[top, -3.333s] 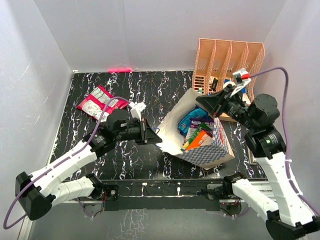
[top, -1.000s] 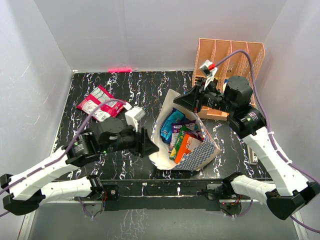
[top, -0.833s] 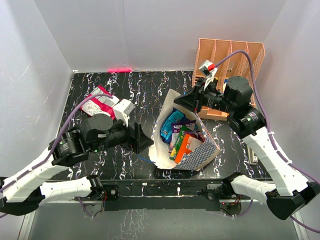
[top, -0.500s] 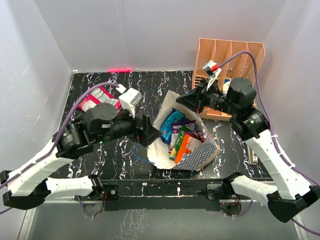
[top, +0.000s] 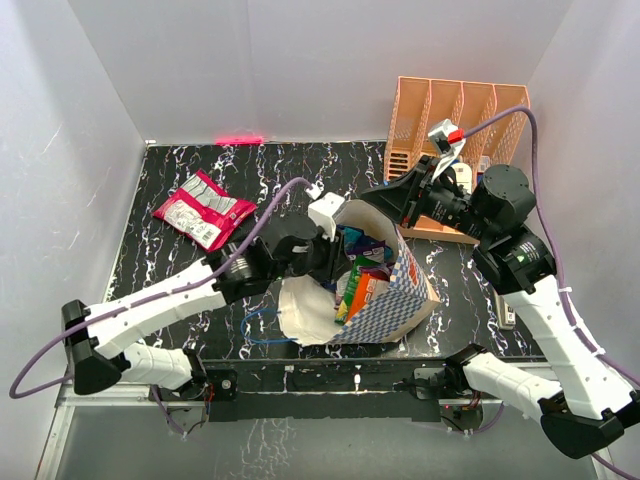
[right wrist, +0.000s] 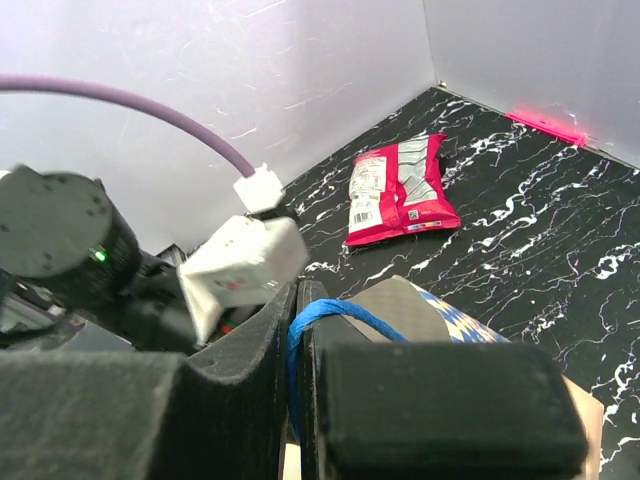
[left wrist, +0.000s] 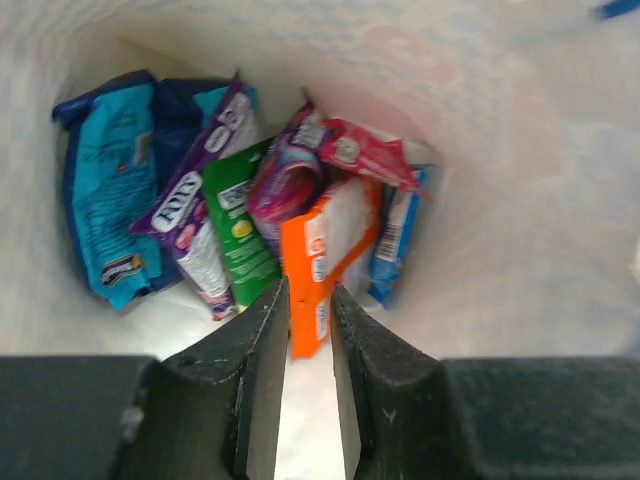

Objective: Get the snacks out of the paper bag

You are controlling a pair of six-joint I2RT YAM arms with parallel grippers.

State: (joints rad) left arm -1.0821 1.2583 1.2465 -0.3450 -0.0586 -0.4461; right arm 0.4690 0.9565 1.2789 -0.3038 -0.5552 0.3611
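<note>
The blue-and-white checkered paper bag [top: 395, 310] lies tipped with its mouth toward the left arm. My right gripper [right wrist: 297, 290] is shut on the bag's blue cord handle [right wrist: 330, 310] and holds the upper rim up. My left gripper [left wrist: 309, 290] is inside the bag, its jaws nearly shut above an orange snack packet [left wrist: 322, 250]. Blue [left wrist: 110, 220], purple [left wrist: 195, 235], green [left wrist: 240, 235] and magenta [left wrist: 350, 155] packets lie beside it. In the top view the left fingers show in the bag's open mouth. One magenta-and-silver packet [top: 203, 208] lies on the table at the far left.
A peach-orange slotted organizer [top: 460, 115] stands at the back right, just behind the right gripper [top: 375, 200]. White walls close in the black marbled table [top: 150, 270]. The bag's second blue cord [top: 262, 322] trails on the table in front of the bag's mouth.
My left gripper opened wide, swung from left of the bag into its mouth, and closed most of the way above the orange packet. The right arm kept the handle and shifted slightly left.
</note>
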